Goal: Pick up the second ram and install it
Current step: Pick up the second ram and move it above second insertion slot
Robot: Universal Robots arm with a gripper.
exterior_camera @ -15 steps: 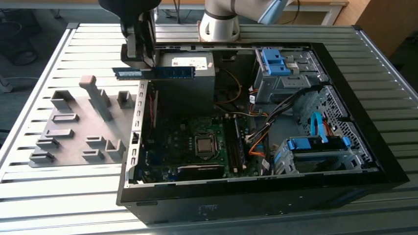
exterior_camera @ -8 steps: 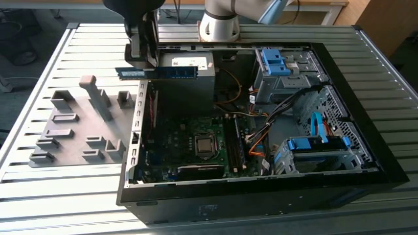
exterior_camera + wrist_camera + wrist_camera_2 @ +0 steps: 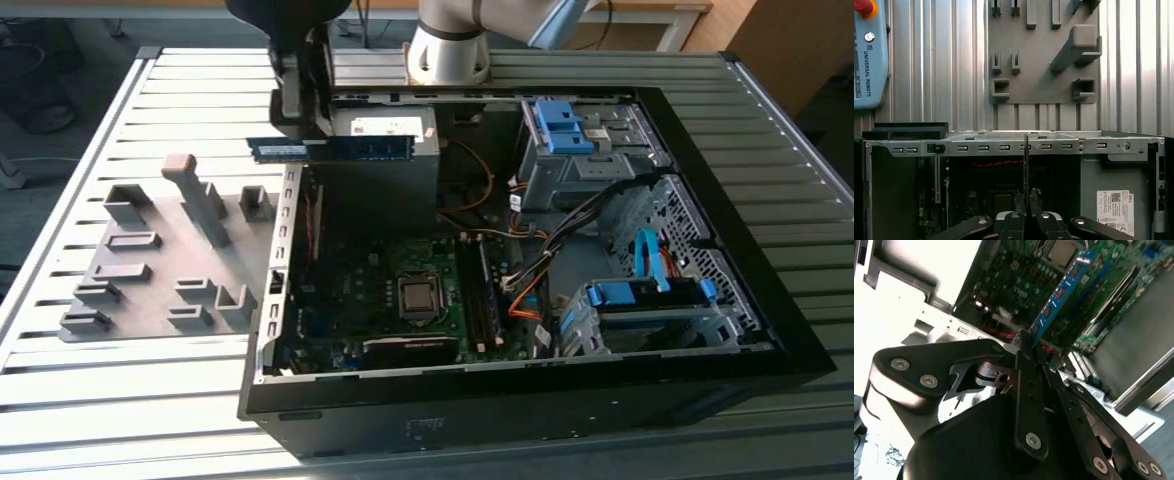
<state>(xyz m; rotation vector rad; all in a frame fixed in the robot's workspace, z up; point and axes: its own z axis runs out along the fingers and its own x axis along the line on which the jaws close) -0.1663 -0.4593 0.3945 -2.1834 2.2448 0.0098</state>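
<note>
Blue-green, the second ram (image 3: 350, 148) hangs level above the far-left corner of the open computer case (image 3: 747, 300), pinched near its middle by my fingers (image 3: 1026, 352). I judge the carry needs the strip kept square over the motherboard (image 3: 400, 290), clear of the grey fixture plate (image 3: 167, 265) on the tabletop (image 3: 80, 150).

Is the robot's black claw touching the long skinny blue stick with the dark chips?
Touching. In the second wrist view the black gripper pinches the middle part of the thin blue circuit board strip; the exterior view shows the strip held above the open black computer case.
</note>
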